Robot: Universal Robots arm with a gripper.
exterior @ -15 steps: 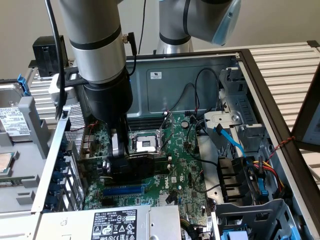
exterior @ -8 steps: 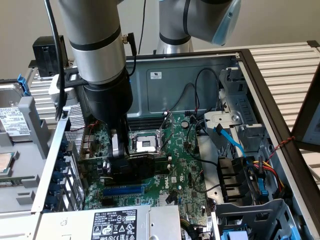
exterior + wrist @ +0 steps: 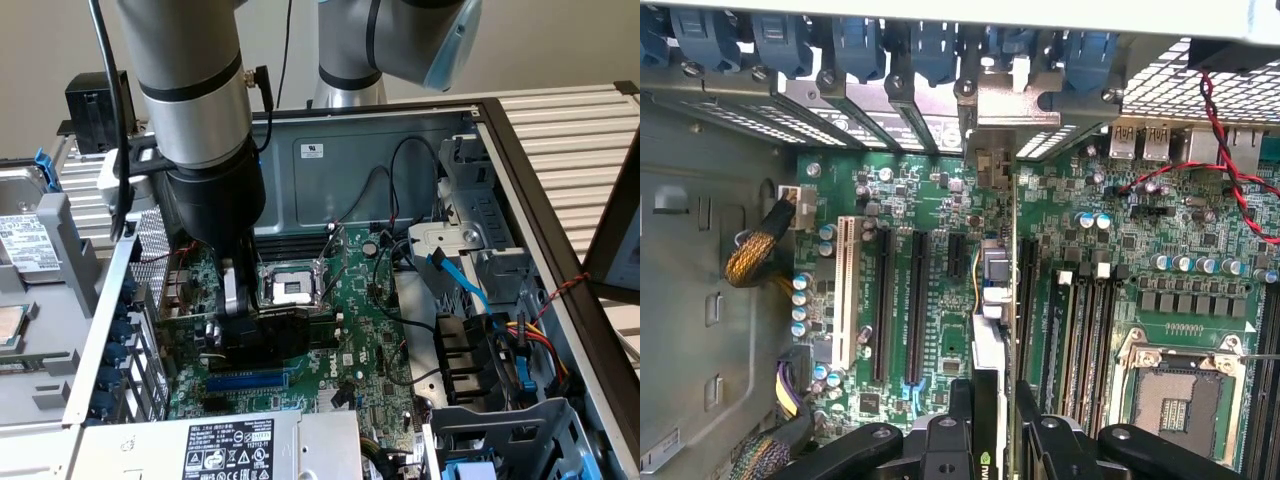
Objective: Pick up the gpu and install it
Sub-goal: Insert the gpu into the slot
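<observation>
I saw the open computer case [image 3: 480, 130] with the arm [image 3: 190, 90] reaching down into it over the green motherboard [image 3: 350, 340]. The graphics card [image 3: 268, 335] stood on edge at the board's long slots, its metal bracket toward the rear slot openings. The gripper [image 3: 992, 425] was clamped on the card, one finger on each face.

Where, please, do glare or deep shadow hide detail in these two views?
Exterior view: the arm shades the gpu, held in the gripper, so it reads as a dark block. Wrist view: the case rim is washed out white, while the motherboard is evenly lit.
</observation>
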